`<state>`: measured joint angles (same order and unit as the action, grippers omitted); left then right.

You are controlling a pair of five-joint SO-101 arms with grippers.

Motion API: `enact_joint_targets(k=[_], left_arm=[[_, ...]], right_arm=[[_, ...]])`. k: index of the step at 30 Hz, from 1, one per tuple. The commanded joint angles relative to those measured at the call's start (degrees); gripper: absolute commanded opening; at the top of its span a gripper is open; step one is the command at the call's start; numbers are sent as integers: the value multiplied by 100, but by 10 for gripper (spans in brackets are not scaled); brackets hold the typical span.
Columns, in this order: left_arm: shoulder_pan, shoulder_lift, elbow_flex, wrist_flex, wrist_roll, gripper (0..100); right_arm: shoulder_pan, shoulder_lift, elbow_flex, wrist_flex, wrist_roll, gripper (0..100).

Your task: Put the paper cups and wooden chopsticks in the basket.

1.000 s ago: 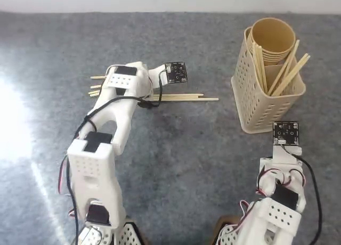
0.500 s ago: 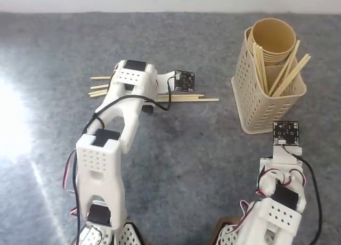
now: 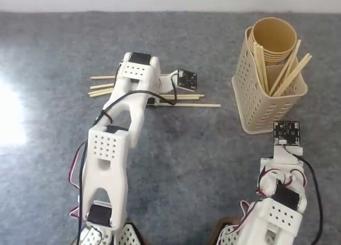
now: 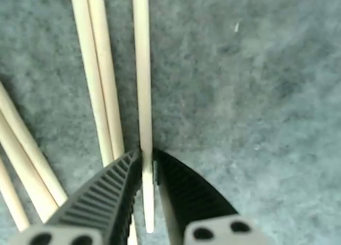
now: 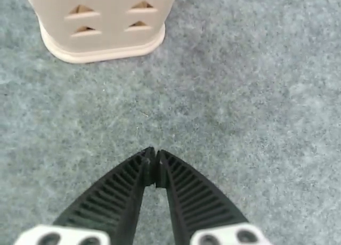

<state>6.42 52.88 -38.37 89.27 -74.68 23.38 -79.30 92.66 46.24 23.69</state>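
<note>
Chopsticks (image 3: 194,96) loose on carpet (image 3: 186,149), well left of basket (image 3: 258,104), middles hidden under left arm (image 3: 136,74). Left claw (image 4: 147,158) pinched on one stick (image 4: 141,69), part masked by jaws. Right claw (image 5: 155,161) closed, empty, near basket foot. Paper cups (image 3: 273,38) stacked inside basket, lower ones hidden. Other chopsticks (image 3: 282,74) stand there beside cups.

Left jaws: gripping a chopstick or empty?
Gripping. In the left wrist view the jaws are closed on one pale wooden chopstick; the neighbouring chopsticks sit outside them.
</note>
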Motion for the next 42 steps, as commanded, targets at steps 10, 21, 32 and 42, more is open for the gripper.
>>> enact_joint_targets(k=[10,21,32,42], left_arm=[[44,-114,-1666,1143,387,10],[369,-3349,1771,1064,-53,10],[738,-5793,3213,712,835,10],[2426,-7560,3204,-563,4026,10]], right_arm=[[-286,-48,-26,-48,264,6],[-286,-48,-26,-57,281,6],[-259,-48,-26,-57,290,6],[-13,-48,-26,-48,281,6]])
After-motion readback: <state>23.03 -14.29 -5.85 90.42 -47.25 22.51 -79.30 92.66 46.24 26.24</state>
